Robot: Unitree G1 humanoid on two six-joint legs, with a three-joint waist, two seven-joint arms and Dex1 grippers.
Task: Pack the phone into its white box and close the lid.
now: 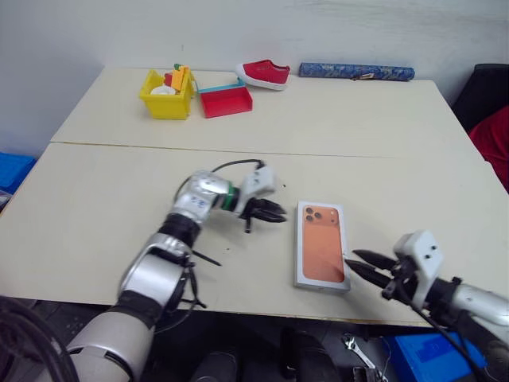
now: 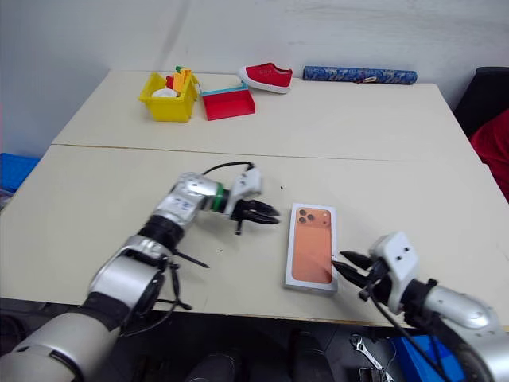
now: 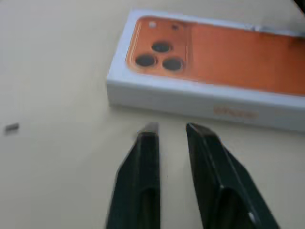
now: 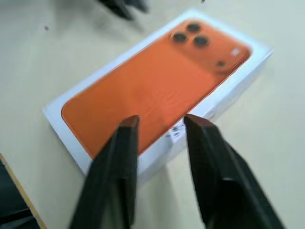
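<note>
Left eye view: the white box [image 1: 322, 244], orange phone picture facing up, is lying closed on the surface [image 1: 111, 199] between the left hand [image 1: 266, 212] and right hand [image 1: 366, 264], both being held slightly spread, gripping nothing.

Two cream tables pushed together before a pale wall

A seam [image 1: 238, 150] is seen where the near table [image 1: 95, 231] meets the far table [image 1: 334, 111]. The white wall [image 1: 238, 32] is evenly lit. Blue crates are seen on the floor at nine o'clock [image 1: 12, 171] and five o'clock [image 1: 429, 350]; a black and red seat [image 1: 489, 119] is placed at three o'clock.
</note>
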